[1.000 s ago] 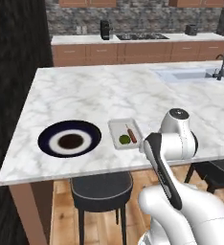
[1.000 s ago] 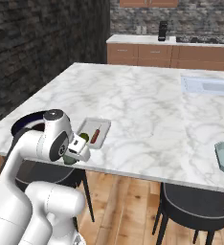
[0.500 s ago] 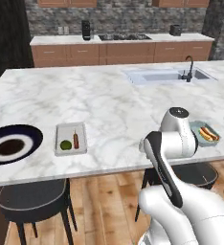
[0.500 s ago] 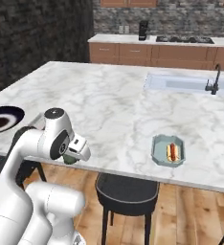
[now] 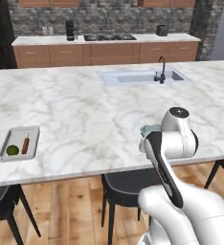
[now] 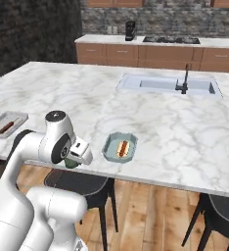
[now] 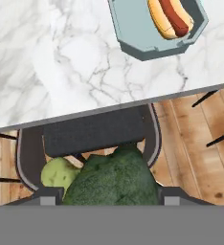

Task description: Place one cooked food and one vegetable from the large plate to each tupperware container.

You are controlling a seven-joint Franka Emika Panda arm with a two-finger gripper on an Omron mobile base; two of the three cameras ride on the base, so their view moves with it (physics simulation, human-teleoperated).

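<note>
My base has driven right along the bench point(image 5: 85, 119); the grey-green tub point(image 6: 119, 147) (hot dog point(image 6: 122, 146) inside) now sits just ahead. My end effector point(image 7: 109, 198) grips broccoli point(image 7: 115, 181) off the bench's near edge, above a stool point(image 7: 90, 133). The rectangular tray point(image 5: 19, 143) lies far left.

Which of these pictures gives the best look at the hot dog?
The hand view: the hot dog sits close up in its tub. The right base view shows it small but whole; in the left base view the arm hides most of the tub.
</note>
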